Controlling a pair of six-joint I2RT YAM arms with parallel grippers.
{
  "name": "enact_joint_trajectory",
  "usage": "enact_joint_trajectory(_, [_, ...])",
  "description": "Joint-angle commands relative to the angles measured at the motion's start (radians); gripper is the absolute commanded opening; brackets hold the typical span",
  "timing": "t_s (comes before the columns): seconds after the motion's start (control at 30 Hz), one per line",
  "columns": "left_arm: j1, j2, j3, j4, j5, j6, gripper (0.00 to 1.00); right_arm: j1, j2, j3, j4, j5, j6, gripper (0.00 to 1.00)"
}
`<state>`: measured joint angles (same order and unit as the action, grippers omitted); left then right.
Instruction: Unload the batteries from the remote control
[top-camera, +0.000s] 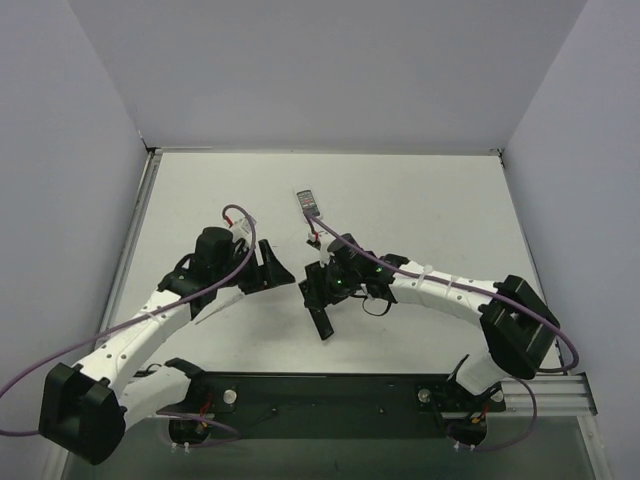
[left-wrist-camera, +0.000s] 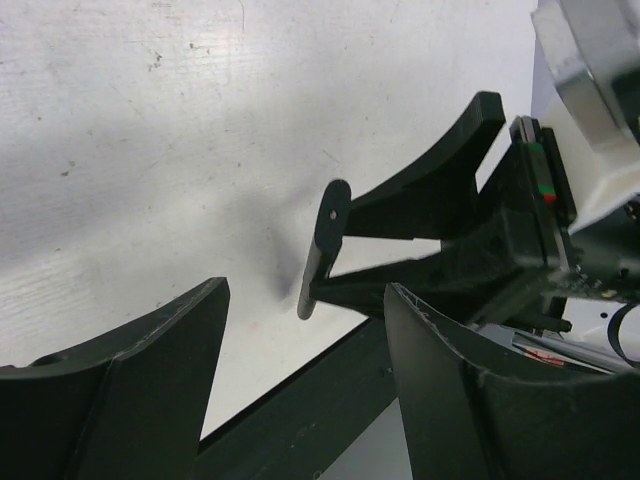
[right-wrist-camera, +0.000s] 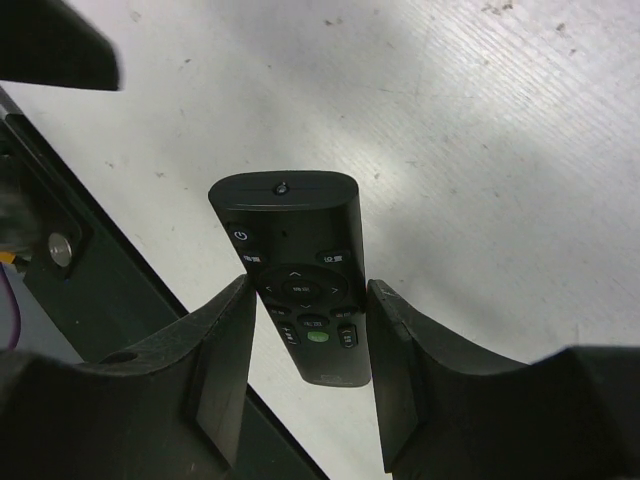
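My right gripper (top-camera: 322, 290) is shut on the black remote control (top-camera: 322, 318) and holds it off the table near the middle front. In the right wrist view the remote (right-wrist-camera: 290, 240) sits between the fingers (right-wrist-camera: 395, 370) with its button side facing the camera. My gripper's point there is (right-wrist-camera: 308, 290). The battery recess faces away, and the batteries are hidden. My left gripper (top-camera: 278, 268) is open and empty, just left of the remote. In the left wrist view (left-wrist-camera: 305, 290) the remote (left-wrist-camera: 322, 240) shows edge-on, a little ahead of the jaws.
A short white remote with dark buttons (top-camera: 308, 203) lies farther back on the white table (top-camera: 420, 200). The black base rail (top-camera: 330, 390) runs along the near edge, also visible in the wrist views (right-wrist-camera: 90, 280). Grey walls enclose the table.
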<state>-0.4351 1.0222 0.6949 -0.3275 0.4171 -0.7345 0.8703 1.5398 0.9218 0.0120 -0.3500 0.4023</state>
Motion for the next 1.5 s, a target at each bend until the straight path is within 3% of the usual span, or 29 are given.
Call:
enact_joint_trajectory(0.0, [-0.024,0.044,-0.017,0.159,0.041,-0.038,0.73,0.041,-0.069,-0.027,0.103,0.005,-0.005,0.25])
enact_joint_trajectory(0.2, [-0.062,0.118,-0.031,0.214,0.035,-0.055,0.72,0.061,-0.067,-0.046,0.129,0.023,0.003,0.25])
enact_joint_trajectory(0.33, [-0.076,0.144,-0.06,0.235,0.034,-0.071,0.61,0.065,-0.081,-0.058,0.154,0.058,0.012,0.24])
enact_joint_trajectory(0.53, [-0.083,0.164,-0.07,0.223,0.035,-0.103,0.57,0.071,-0.073,-0.064,0.157,0.103,0.006,0.24])
enact_joint_trajectory(0.77, [-0.088,0.199,-0.087,0.249,0.035,-0.121,0.55,0.073,-0.064,-0.08,0.192,0.091,0.009,0.25])
enact_joint_trajectory(0.97, [-0.093,0.22,-0.086,0.297,0.051,-0.128,0.46,0.073,-0.044,-0.08,0.209,0.025,-0.006,0.27])
enact_joint_trajectory(1.1, [-0.096,0.26,-0.083,0.311,0.087,-0.128,0.36,0.076,-0.027,-0.078,0.204,0.02,-0.005,0.28])
enact_joint_trajectory(1.2, [-0.099,0.277,-0.083,0.314,0.104,-0.144,0.12,0.075,-0.027,-0.09,0.197,0.051,-0.002,0.29])
enact_joint_trajectory(1.23, [-0.1,0.28,-0.083,0.312,0.107,-0.152,0.0,0.076,-0.026,-0.093,0.189,0.071,-0.002,0.35])
enact_joint_trajectory(1.33, [-0.1,0.276,-0.075,0.275,0.091,-0.177,0.0,0.079,-0.035,-0.093,0.131,0.147,-0.002,0.56])
enact_joint_trajectory(1.47, [-0.099,0.262,-0.064,0.24,0.058,-0.247,0.0,0.156,-0.092,-0.11,0.053,0.353,-0.054,0.67])
